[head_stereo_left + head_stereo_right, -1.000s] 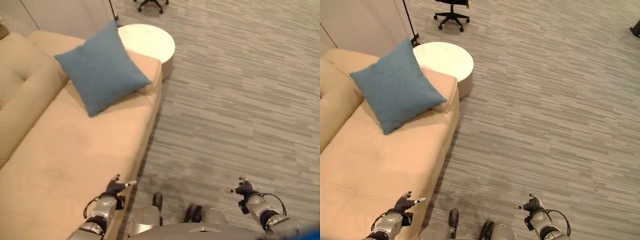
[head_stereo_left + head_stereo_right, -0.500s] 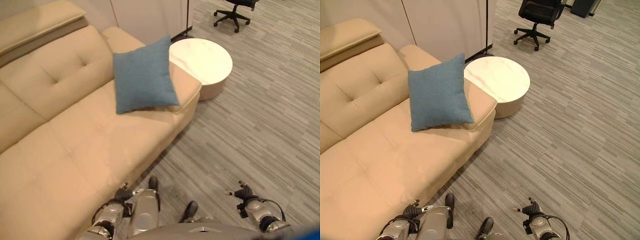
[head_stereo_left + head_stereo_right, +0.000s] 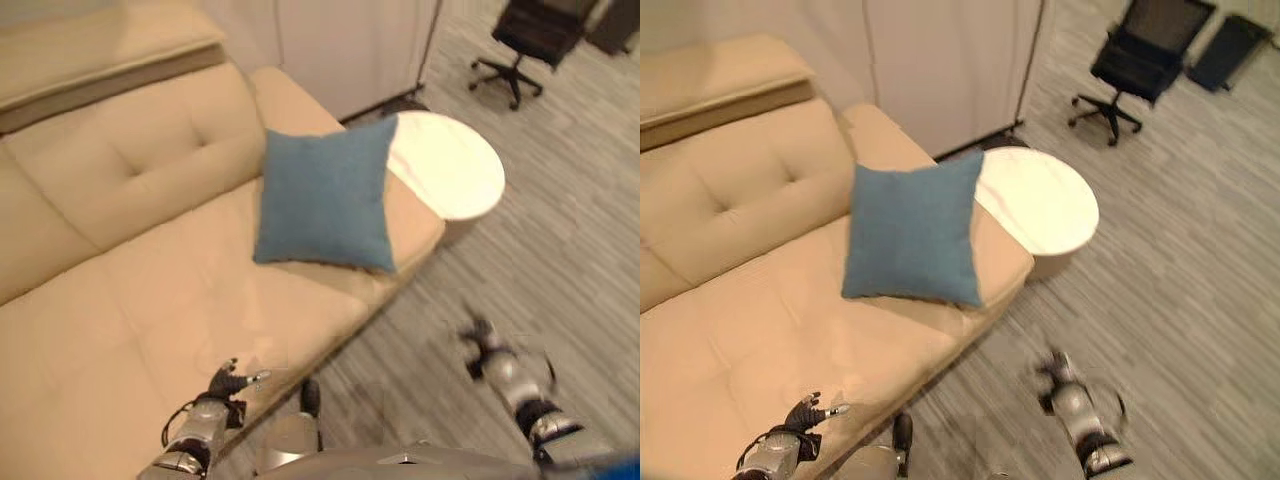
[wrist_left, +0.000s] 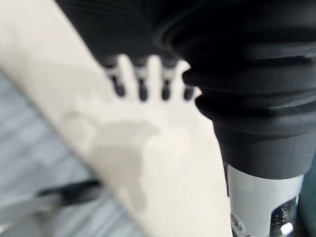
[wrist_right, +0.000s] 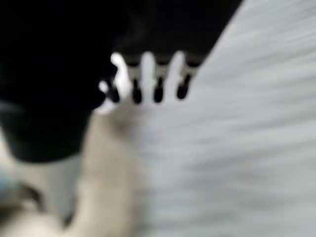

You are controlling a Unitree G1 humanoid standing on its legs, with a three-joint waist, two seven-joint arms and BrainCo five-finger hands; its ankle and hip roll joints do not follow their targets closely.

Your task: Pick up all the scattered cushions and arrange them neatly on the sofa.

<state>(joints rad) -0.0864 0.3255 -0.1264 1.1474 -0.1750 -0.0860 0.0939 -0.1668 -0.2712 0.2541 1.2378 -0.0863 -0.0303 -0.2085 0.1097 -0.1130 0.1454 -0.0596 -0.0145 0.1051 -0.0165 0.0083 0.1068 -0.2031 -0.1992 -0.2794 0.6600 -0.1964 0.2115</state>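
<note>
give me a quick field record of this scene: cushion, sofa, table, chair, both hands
cushion: blue cushion propped at the sofa's end, leaning on the armrest
sofa: beige sofa, tufted back, seat otherwise bare
table: round white table on the floor just past the armrest
chair: black office chair further off on the grey floor
left hand: low over the seat's front edge, fingers straight, holding nothing
right hand: over the floor, fingers straight, holding nothing
</note>
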